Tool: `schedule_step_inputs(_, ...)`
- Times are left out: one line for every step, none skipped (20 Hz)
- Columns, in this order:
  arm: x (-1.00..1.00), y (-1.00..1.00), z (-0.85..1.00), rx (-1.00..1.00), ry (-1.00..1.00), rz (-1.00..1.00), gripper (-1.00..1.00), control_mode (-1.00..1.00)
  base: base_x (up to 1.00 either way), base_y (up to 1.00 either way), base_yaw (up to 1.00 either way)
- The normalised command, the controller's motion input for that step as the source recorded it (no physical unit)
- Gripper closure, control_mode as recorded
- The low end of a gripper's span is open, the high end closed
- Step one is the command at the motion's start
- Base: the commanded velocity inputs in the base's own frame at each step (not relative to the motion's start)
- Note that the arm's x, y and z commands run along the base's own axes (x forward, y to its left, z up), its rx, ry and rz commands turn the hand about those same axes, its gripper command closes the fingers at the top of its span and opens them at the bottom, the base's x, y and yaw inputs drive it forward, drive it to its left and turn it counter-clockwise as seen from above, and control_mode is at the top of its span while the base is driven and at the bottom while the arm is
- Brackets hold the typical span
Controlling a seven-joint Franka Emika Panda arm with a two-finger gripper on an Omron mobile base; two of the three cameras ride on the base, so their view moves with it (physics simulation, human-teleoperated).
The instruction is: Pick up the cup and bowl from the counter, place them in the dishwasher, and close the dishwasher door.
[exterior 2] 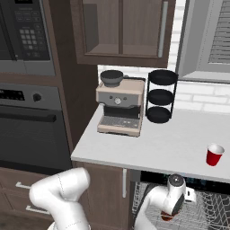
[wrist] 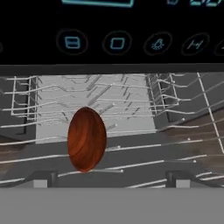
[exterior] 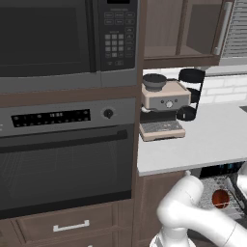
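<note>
A reddish-brown wooden bowl stands on edge in the grey wire rack of the dishwasher, below its black strip of teal lights. My gripper is open just in front of the bowl, with the fingertips wide apart and not touching it. From the left base the bowl shows in the rack under the counter. My hand partly hides the bowl from the right base. The red cup stands upright on the counter at the right. The dishwasher door is out of view.
A beige coffee machine and a black three-tier stand sit at the back of the counter. A black-glass oven with a microwave above fills the left. My arm's elbow bends low before the cabinets.
</note>
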Motion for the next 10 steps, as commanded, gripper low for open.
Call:
schedule_step_inputs(-0.26,-0.46,1.00,0.02,0.00,0.00,-1.00,-1.00,0.00,0.00,0.00)
schedule_step_inputs(-0.25,-0.45,1.00,0.00,0.00,0.00,-1.00,-1.00,0.00,0.00,0.00)
schedule_step_inputs(-0.11,-0.26,1.00,0.00,0.00,0.00,-1.00,-1.00,0.00,0.00,0.00)
schedule_step_inputs(-0.06,-0.14,1.00,-0.10,0.00,0.00,-1.00,-1.00,0.00,0.00,0.00)
schedule_step_inputs(-0.06,-0.04,1.00,-0.15,0.00,0.00,-1.00,-1.00,0.00,0.00,0.00)
schedule_step_inputs(0.00,-0.20,1.00,-0.16,0.00,0.00,-1.00,-1.00,0.00,0.00,0.00)
schedule_step_inputs(-0.04,-0.24,1.00,-0.16,0.00,0.00,-1.00,-1.00,0.00,0.00,0.00)
schedule_step_inputs(-0.13,-0.21,1.00,-0.13,0.00,0.00,-1.00,-1.00,0.00,0.00,0.00)
schedule_step_inputs(-0.22,-0.24,1.00,-0.12,-0.01,0.00,-1.00,-1.00,0.00,0.00,0.00)
schedule_step_inputs(-0.25,-0.19,1.00,-0.09,0.00,0.00,-1.00,-1.00,0.00,0.00,0.00)
